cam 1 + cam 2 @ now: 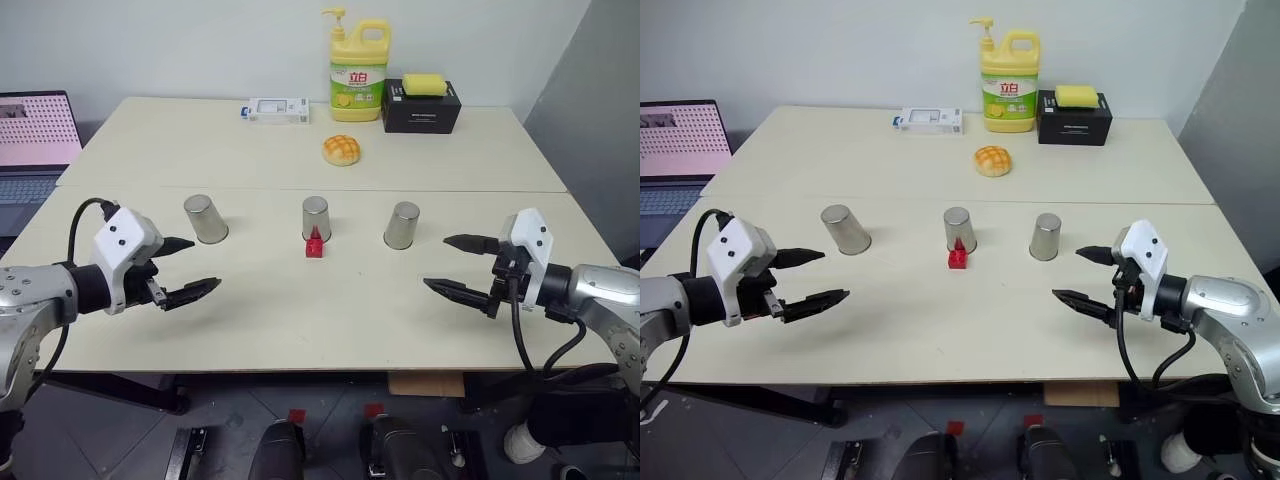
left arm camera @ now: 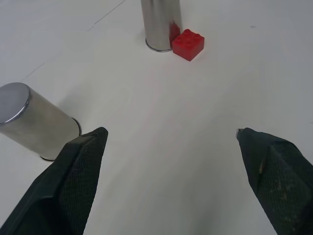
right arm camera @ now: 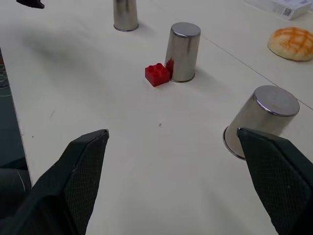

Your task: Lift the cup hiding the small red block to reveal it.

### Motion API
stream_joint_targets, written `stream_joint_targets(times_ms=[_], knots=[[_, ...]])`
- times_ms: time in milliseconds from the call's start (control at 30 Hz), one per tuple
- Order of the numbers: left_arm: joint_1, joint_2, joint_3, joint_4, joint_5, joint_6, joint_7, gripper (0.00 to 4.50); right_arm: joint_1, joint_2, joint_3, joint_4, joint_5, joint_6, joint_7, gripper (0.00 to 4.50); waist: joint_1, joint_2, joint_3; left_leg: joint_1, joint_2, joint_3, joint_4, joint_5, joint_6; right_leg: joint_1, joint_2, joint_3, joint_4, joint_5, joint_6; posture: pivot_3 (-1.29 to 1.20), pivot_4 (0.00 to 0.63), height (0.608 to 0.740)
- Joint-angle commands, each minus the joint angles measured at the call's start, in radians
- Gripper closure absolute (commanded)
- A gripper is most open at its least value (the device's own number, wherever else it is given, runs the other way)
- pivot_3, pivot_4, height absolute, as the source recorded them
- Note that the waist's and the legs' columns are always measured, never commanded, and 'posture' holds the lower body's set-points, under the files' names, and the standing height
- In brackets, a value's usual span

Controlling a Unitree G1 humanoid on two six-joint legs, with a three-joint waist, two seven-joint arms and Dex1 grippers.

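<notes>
Three steel cups stand upside down in a row on the table: a left cup point(image 1: 206, 218), a middle cup point(image 1: 316, 218) and a right cup point(image 1: 402, 225). The small red block point(image 1: 314, 245) lies uncovered on the table, right against the near side of the middle cup point(image 3: 182, 51). My left gripper point(image 1: 205, 263) hovers open and empty, near the left cup point(image 2: 34, 122) and on its near side. My right gripper point(image 1: 436, 261) hovers open and empty, just to the near right of the right cup point(image 3: 261, 120). Both grippers point inward toward the block point(image 2: 188, 44).
At the back of the table point(image 1: 250, 330) stand a yellow dish-soap bottle point(image 1: 358, 65), a black box point(image 1: 420, 110) with a yellow sponge point(image 1: 424, 84) on it, and a flat white box point(image 1: 278, 110). A bun point(image 1: 341, 150) lies behind the middle cup. A laptop point(image 1: 35, 140) sits at the far left.
</notes>
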Motion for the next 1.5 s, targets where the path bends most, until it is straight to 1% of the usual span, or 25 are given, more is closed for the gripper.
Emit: stream_joint_targets(times_ms=[33, 1033, 1500], knots=[[-0.021, 0.012, 0.008, -0.005, 0.001, -0.009, -0.005, 0.00, -0.004, -0.010, -0.035, -0.027, 0.025, -0.005, 0.003, 0.04, 0.000, 0.000, 0.000, 0.000, 0.000, 0.000, 0.000, 0.000, 0.000, 0.000, 0.000, 0.000, 0.000, 0.000, 0.000, 0.00, 0.150, 0.740], [-0.017, -0.009, 0.000, -0.018, -0.002, -0.005, 0.016, 0.00, 0.000, -0.019, -0.018, -0.012, 0.008, -0.037, 0.031, 0.04, 0.000, 0.000, 0.000, 0.000, 0.000, 0.000, 0.000, 0.000, 0.000, 0.000, 0.000, 0.000, 0.000, 0.000, 0.000, 0.00, 0.150, 0.740], [-0.021, -0.013, -0.006, -0.019, -0.003, -0.004, 0.016, 0.00, -0.014, -0.021, -0.010, -0.019, 0.013, -0.023, 0.031, 0.04, 0.000, 0.000, 0.000, 0.000, 0.000, 0.000, 0.000, 0.000, 0.000, 0.000, 0.000, 0.000, 0.000, 0.000, 0.000, 0.00, 0.150, 0.740]])
